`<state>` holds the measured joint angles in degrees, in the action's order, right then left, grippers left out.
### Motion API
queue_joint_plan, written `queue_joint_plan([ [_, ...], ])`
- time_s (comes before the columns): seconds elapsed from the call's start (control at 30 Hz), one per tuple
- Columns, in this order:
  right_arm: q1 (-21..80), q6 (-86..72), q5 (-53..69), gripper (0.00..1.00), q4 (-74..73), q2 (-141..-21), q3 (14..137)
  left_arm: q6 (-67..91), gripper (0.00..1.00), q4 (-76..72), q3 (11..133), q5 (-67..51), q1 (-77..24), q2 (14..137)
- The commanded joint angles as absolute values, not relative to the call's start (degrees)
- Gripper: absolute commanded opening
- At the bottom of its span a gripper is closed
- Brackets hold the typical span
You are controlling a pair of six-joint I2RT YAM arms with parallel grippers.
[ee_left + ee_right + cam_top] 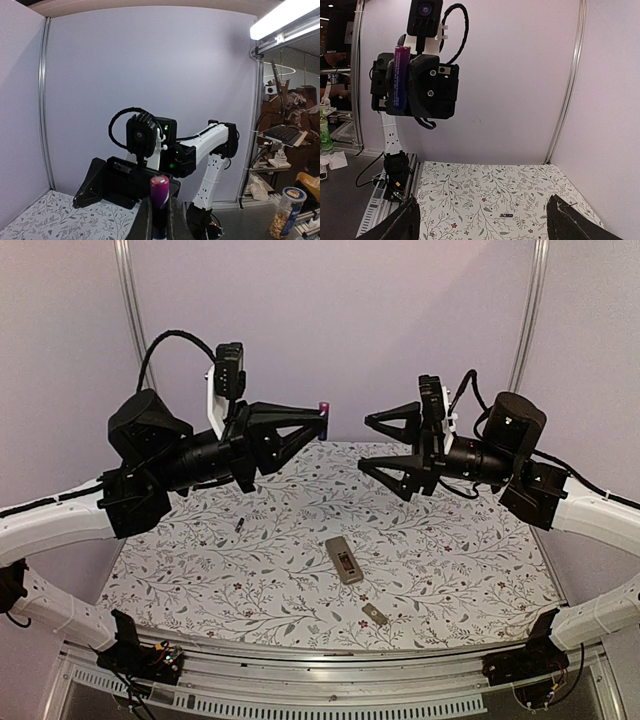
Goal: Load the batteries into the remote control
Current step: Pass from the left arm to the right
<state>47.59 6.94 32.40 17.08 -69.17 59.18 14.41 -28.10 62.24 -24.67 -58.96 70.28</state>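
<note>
Closest to my left wrist camera, the slim purple cylindrical battery (159, 192) stands upright between the two dark fingers (145, 220) of the left claw (159, 215), with its magenta end cap on top. That claw is closed down to the battery's width and grips it near the fingertips. From overhead I see the left arm stretched out level, high above the floral-patterned cloth surface (450, 540), with its tip aimed at the other arm. The right claw (366, 443) faces it across a clear gap, also held high. Its black fingers are spread wide apart and there is nothing between them. In the right wrist view the purple battery shows side-on, vertical against the front of the left claw. Down on the surface, the small slim rectangular remote (344, 560) lies near the middle, roughly below the gap between the two claws. It lies slightly askew with its tan-grey back up, and a dark recess shows in that back. I cannot tell whether anything sits in the recess. A small flat grey cover piece (374, 616) lies near the remote on the side toward the arm bases, not touching it. The second battery, a tiny dark cylinder (241, 526), lies on the cloth well apart from the remote on its left, under the left arm.
</note>
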Motion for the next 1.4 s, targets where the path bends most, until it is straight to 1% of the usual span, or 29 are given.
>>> queue_joint_plan([
  [0.0, 47.80, 7.64, 31.16, 0.86, 16.00, -68.56, 58.45, 9.45, 0.00, -23.91, 63.72, -25.11, -60.36, 69.54],
  [0.2, 47.76, 7.56, 31.05, 0.86, 15.76, -68.64, 58.51, 8.57, 0.00, -23.00, 63.80, -25.34, -60.72, 69.52],
  [0.4, 47.79, 9.22, 30.67, 0.86, 13.44, -68.53, 58.76, 3.96, 0.00, -18.10, 64.38, -22.94, -60.82, 69.18],
  [0.53, 47.89, 9.84, 30.92, 0.86, 11.63, -69.22, 59.55, 3.52, 0.00, -17.57, 63.97, -22.23, -60.87, 68.85],
  [0.63, 47.84, 9.69, 31.88, 0.86, 12.36, -69.56, 59.59, 4.03, 0.00, -20.91, 61.84, -19.85, -60.82, 68.14],
  [0.7, 47.87, 7.97, 33.36, 0.85, 14.71, -70.14, 59.44, 5.98, 0.00, -28.02, 58.01, -16.57, -60.88, 67.32],
  [0.73, 47.85, 6.60, 34.40, 0.84, 16.86, -70.55, 59.44, 7.49, 0.00, -32.52, 55.51, -14.84, -60.81, 67.27],
  [0.8, 47.84, 2.92, 35.83, 0.77, 20.86, -71.48, 59.68, 9.72, 0.00, -38.26, 52.58, -12.18, -60.72, 68.16],
  [0.87, 48.09, -0.91, 35.15, 0.69, 24.31, -72.24, 59.38, 10.77, 0.00, -39.85, 52.12, -11.27, -60.71, 69.79],
  [0.97, 49.03, -2.44, 31.39, 0.61, 25.60, -73.61, 59.58, 12.54, 0.00, -43.33, 51.11, -13.34, -60.69, 71.13],
  [1.1, 49.98, -4.56, 36.22, 0.59, 27.30, -75.73, 60.31, 13.55, 0.00, -45.04, 51.11, -14.23, -60.69, 72.11],
  [1.17, 51.09, -3.83, 36.33, 0.58, 27.54, -76.43, 60.38, 13.68, 0.00, -45.40, 51.05, -14.18, -60.76, 72.48],
  [1.37, 51.94, -4.16, 38.28, 0.49, 28.64, -77.86, 60.89, 14.23, 0.00, -46.05, 50.89, -14.11, -60.67, 73.47],
])
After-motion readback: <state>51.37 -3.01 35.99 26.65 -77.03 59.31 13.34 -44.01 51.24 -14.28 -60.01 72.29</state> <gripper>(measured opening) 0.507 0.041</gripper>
